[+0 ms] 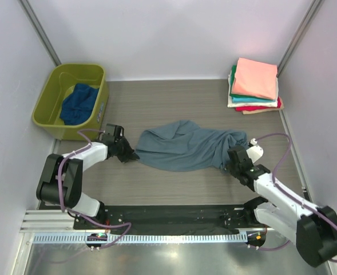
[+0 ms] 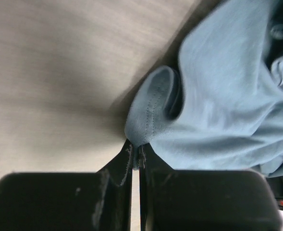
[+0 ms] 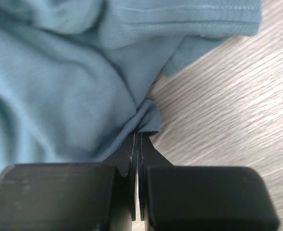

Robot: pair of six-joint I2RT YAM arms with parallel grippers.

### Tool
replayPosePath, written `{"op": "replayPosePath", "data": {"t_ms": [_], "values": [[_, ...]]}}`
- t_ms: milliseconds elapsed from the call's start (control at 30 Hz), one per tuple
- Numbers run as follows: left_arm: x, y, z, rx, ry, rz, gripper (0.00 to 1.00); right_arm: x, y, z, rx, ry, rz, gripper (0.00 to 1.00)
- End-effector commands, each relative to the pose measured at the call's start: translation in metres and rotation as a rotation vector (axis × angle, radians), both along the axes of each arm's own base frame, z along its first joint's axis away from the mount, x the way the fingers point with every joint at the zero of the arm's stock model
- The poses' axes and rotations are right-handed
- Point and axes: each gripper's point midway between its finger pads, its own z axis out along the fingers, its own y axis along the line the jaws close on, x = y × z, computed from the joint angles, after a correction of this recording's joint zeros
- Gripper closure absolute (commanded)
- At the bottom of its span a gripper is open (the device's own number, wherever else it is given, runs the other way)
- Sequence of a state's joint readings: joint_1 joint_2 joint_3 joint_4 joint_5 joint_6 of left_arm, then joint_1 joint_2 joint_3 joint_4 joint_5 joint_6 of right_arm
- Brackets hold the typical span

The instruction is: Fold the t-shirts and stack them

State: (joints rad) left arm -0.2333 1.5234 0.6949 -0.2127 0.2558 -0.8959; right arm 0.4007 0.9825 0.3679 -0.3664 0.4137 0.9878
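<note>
A dusty grey-blue t-shirt (image 1: 182,146) lies bunched across the middle of the table. My left gripper (image 1: 129,153) is shut on its left edge; in the left wrist view the jaws (image 2: 137,153) pinch a hemmed fold of the shirt (image 2: 227,110). My right gripper (image 1: 230,162) is shut on its right edge; in the right wrist view the jaws (image 3: 138,134) pinch a small fold of the cloth (image 3: 59,96). A dark navy t-shirt (image 1: 79,103) lies crumpled in the olive-green tub (image 1: 45,109). A folded stack (image 1: 254,86) at the back right has the salmon pink shirt on top, with teal, white and red below.
The olive-green tub stands at the back left against the wall. White walls close in the table on three sides. A black mat (image 1: 174,215) and metal rail run along the near edge between the arm bases.
</note>
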Motion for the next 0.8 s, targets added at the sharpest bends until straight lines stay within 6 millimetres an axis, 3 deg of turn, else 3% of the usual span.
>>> {"op": "replayPosePath", "data": {"t_ms": [0,133,200,233,300,333,400,433,500,533,567,600,633,667,700,733,767], "values": [[-0.013,0.008,0.021,0.036,-0.013,-0.015,1.0,0.009,0.008,0.037,0.053,-0.123,0.046,0.99],[-0.014,0.013,0.061,0.053,-0.087,-0.009,1.0,0.018,0.006,0.097,0.051,-0.257,0.068,0.99],[-0.014,0.018,0.087,0.061,-0.137,0.005,1.0,0.02,0.003,0.119,0.043,-0.299,0.061,0.99],[-0.015,0.019,0.095,0.064,-0.152,0.01,1.0,0.021,0.002,0.14,0.051,-0.337,0.062,0.99],[-0.016,0.026,0.123,0.082,-0.211,0.034,1.0,0.021,0.0,0.16,0.038,-0.369,0.07,0.99],[-0.016,0.027,0.134,0.085,-0.235,0.039,1.0,0.024,0.0,0.187,0.046,-0.424,0.071,0.99],[-0.012,0.037,0.162,0.125,-0.29,0.062,1.0,0.024,-0.004,0.213,0.024,-0.472,0.08,0.99],[-0.013,0.04,0.176,0.134,-0.319,0.069,1.0,0.025,-0.008,0.244,0.019,-0.539,0.064,0.99],[-0.012,0.047,0.211,0.161,-0.379,0.078,1.0,0.022,-0.016,0.275,-0.013,-0.597,0.061,0.98],[-0.013,0.049,0.226,0.167,-0.41,0.082,1.0,0.017,-0.024,0.308,-0.018,-0.659,0.034,0.99],[-0.013,0.057,0.254,0.19,-0.464,0.108,1.0,0.013,-0.029,0.324,-0.03,-0.687,0.025,0.99],[-0.014,0.06,0.269,0.202,-0.499,0.108,1.0,0.003,-0.037,0.355,-0.04,-0.746,0.013,0.99],[-0.015,0.066,0.283,0.222,-0.53,0.125,1.0,-0.003,-0.043,0.373,-0.046,-0.783,-0.002,0.99],[-0.021,0.07,0.314,0.22,-0.591,0.14,1.0,-0.01,-0.051,0.387,-0.058,-0.812,-0.029,0.99],[-0.023,0.073,0.328,0.232,-0.625,0.142,1.0,-0.025,-0.061,0.417,-0.06,-0.875,-0.045,0.99],[-0.03,0.078,0.357,0.232,-0.683,0.157,1.0,-0.034,-0.067,0.431,-0.064,-0.903,-0.059,0.99],[-0.034,0.079,0.37,0.232,-0.708,0.155,1.0,-0.043,-0.075,0.444,-0.069,-0.932,-0.084,0.99]]}}
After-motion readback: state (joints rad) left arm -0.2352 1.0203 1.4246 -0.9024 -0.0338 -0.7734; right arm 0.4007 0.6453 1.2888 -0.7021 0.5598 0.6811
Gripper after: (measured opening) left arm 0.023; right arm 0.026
